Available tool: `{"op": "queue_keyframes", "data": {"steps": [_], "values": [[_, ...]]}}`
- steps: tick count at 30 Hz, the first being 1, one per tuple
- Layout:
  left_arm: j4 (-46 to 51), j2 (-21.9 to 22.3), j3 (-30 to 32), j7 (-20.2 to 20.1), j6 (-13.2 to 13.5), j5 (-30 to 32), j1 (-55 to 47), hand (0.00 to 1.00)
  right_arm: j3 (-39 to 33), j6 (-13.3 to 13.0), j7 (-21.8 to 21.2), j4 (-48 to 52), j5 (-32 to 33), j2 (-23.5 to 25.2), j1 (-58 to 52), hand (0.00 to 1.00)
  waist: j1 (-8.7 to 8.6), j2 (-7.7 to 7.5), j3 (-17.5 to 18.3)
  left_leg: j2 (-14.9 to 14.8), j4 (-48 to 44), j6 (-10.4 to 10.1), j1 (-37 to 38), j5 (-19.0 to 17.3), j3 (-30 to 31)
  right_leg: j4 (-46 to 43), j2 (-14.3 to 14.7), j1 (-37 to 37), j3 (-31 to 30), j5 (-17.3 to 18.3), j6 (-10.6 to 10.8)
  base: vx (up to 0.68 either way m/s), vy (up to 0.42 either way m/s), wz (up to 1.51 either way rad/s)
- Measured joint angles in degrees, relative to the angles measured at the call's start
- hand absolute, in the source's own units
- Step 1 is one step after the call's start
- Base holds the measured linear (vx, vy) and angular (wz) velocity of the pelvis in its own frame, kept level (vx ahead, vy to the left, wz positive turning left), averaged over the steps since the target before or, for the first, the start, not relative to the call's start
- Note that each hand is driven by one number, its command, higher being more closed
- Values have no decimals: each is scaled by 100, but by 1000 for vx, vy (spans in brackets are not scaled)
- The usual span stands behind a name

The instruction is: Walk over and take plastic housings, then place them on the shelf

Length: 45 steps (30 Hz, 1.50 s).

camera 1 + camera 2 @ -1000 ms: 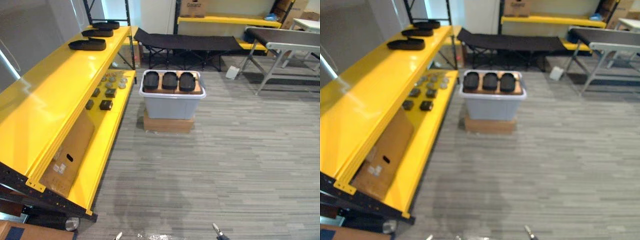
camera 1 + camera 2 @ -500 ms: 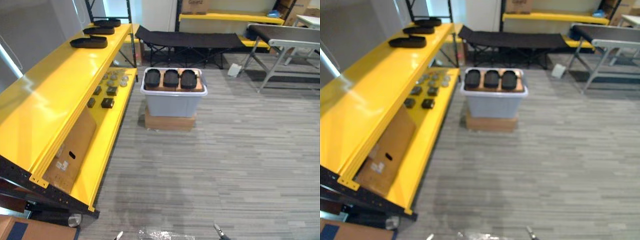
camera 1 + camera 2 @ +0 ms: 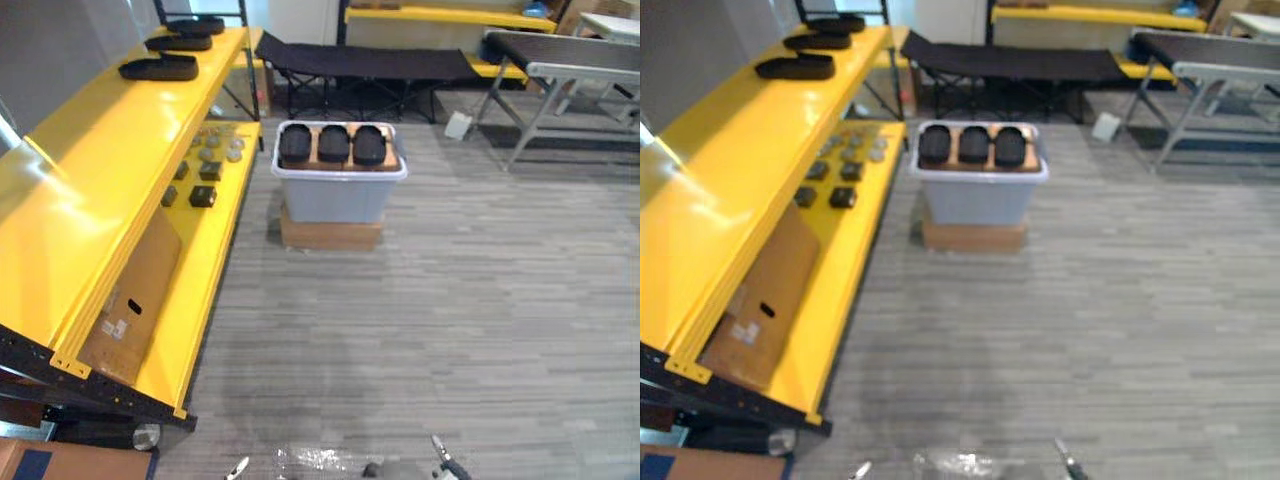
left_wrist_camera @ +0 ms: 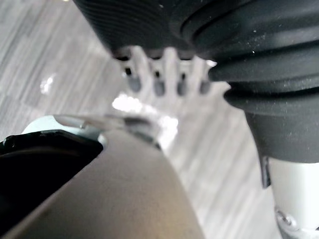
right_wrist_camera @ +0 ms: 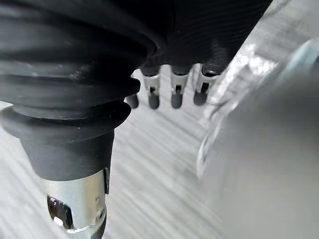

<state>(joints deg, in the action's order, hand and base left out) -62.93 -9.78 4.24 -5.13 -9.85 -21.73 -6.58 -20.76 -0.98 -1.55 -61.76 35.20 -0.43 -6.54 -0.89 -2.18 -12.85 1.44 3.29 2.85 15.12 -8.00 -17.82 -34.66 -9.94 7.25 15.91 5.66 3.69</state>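
Only the camera moved: black oval plastic housings (image 3: 333, 144) still far beyond left hand (image 4: 158, 79) and right hand (image 5: 177, 88) fingers, straight, empty; approach unfinished.

Left hand (image 4: 167, 67): low at the side, fingers straight and relaxed, in a row, pointing down.
Right hand (image 5: 177, 82): same pose, fingers straight, thumb apart.
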Motion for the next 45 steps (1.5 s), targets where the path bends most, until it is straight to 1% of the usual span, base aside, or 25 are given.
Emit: {"op": "queue_keyframes", "data": {"steps": [2,6,9,12,13,15,17,19,22,24,26,27,28,29,30,31,33,34,35,36,37,38,40,43,45], "values": [[-30,-31,-1,3,2,58,56,0,-7,-115,-152,-4,2,76,-185,0,-4,-42,27,-51,-77,-6,-28,-84,48,128,81,-30,-30,47,33,92,-14,2],[-122,180,250,37,-54,274,284,0,-228,-263,-360,50,-35,35,-281,0,-110,312,-170,-537,-199,-79,-204,-180,270,881,406,277,153,326,-137,162,-43,19],[-84,184,518,35,-54,250,183,0,-218,-250,-511,114,-218,96,-435,0,-92,184,-107,-591,-264,-442,107,-320,207,1262,220,460,267,185,17,324,-118,14],[221,208,663,40,-31,241,-46,0,-176,-122,-739,244,-396,154,-677,0,-107,34,129,-688,-491,-862,459,-772,258,1420,124,453,274,-150,-131,448,-286,29],[227,416,830,68,-33,144,-80,0,-277,-11,-745,221,-417,87,-689,0,-95,212,253,-980,-937,-1058,445,-911,297,1402,360,305,382,-200,-333,482,-334,15],[325,587,1014,112,-13,-49,-91,0,-267,27,-748,218,-450,-17,-579,0,-54,357,350,-1295,-2048,-1106,-11,-880,320,1652,591,92,416,-133,-439,417,-327,-4],[475,757,1261,159,13,-50,-13,0,-258,34,-752,208,-549,-248,-458,0,1,649,358,-1821,-4323,-1181,-917,-541,559,2131,921,-483,421,-83,-567,451,-296,-8],[507,799,1301,164,69,-83,-13,0,-263,3,-760,157,-764,-289,-335,0,-3,704,339,-2040,-5587,-1138,-1362,-572,511,2522,1074,-1101,407,-60,-609,424,-212,-11],[499,783,1273,132,55,-122,-25,0,-264,-40,-774,-59,-988,-326,60,0,120,602,278,-1702,-5692,-1041,-2040,-728,459,2983,1068,-1764,275,-63,-617,375,-143,-27],[541,747,1226,-2,67,-176,-37,0,-273,-48,-756,-87,-1038,-333,359,0,320,481,201,-1091,-3969,-937,-2417,-752,181,3210,884,-2002,104,-31,-569,305,56,-47],[494,703,1118,-2,100,-7,-120,0,-264,-49,-749,12,-1033,-379,484,0,330,514,148,-756,-2088,-806,-2497,-202,-24,3390,832,-2213,81,71,-467,341,172,-15],[431,675,1093,-2,127,35,-229,0,-240,-41,-740,30,-1025,-384,519,0,390,503,102,-660,-1661,-643,-2499,506,-8,3479,805,-2401,33,230,-434,337,208,0],[427,676,1077,-2,135,60,-287,0,-197,-40,-737,46,-1024,-382,492,0,410,488,110,-646,-1682,-602,-2500,732,-17,3505,794,-2460,-2,308,-415,382,229,5],[337,627,1085,0,150,131,-311,0,-86,-35,-734,47,-1020,-377,509,0,443,398,63,-540,-1887,-245,-2566,622,-43,3513,683,-2506,-10,426,-374,318,176,5],[314,609,1068,3,161,186,-299,0,-19,-31,-738,46,-1017,-404,559,0,460,413,28,-562,-2134,-184,-2647,442,-63,3495,668,-2519,-26,459,-405,404,195,-4],[290,597,1064,34,175,197,-293,0,22,6,-747,20,-1018,-453,633,0,519,407,-122,-668,-2696,-1,-2811,70,-111,3495,676,-2585,-64,328,-240,408,189,-14],[191,541,1077,53,181,197,-349,0,134,70,-763,0,-1016,-453,658,0,529,299,-150,-601,-2817,38,-2645,-266,-143,3175,545,-2626,-325,241,-90,401,213,-11],[174,516,1064,45,189,199,-350,0,165,143,-785,-8,-1016,-452,644,0,517,272,-141,-476,-2447,53,-2296,-325,-171,2200,420,-2306,-484,333,109,369,233,0],[183,481,1009,43,202,200,-346,0,202,157,-805,-9,-1019,-421,608,0,473,231,-117,-315,-2036,29,-1903,-311,-161,715,150,-1669,-509,293,680,362,219,4],[211,458,992,48,218,200,-346,0,208,175,-803,-20,-1024,-385,589,0,466,208,-117,-235,-1885,22,-1747,-307,-151,-19,-11,-1355,-512,174,996,337,184,13],[236,423,943,62,289,194,-341,0,234,214,-791,-85,-1041,-309,547,0,451,165,-107,-113,-1636,22,-1439,-305,-151,-1099,-329,-829,-361,168,1006,337,143,19],[237,365,825,142,377,161,-344,0,222,103,-765,-34,-1103,-326,520,0,388,137,-91,-8,-1408,78,-1099,-263,-141,-1503,-694,-555,106,315,758,425,142,16],[241,327,758,224,454,60,-237,0,227,94,-751,-136,-1143,-400,546,0,333,139,-102,-24,-1146,77,-677,-262,-85,-1112,-863,-411,876,649,454,395,54,21],[389,270,473,212,495,-31,154,0,225,72,-679,-166,-1069,-352,539,0,307,179,-111,-262,-972,-25,-472,-321,215,874,-464,-205,1213,593,365,308,-63,50],[373,285,346,183,419,-29,474,0,85,90,-738,-164,-862,-312,519,0,291,210,-129,-463,-982,-243,-379,-453,502,2254,-183,-24,786,-170,283,428,-183,61]]}}
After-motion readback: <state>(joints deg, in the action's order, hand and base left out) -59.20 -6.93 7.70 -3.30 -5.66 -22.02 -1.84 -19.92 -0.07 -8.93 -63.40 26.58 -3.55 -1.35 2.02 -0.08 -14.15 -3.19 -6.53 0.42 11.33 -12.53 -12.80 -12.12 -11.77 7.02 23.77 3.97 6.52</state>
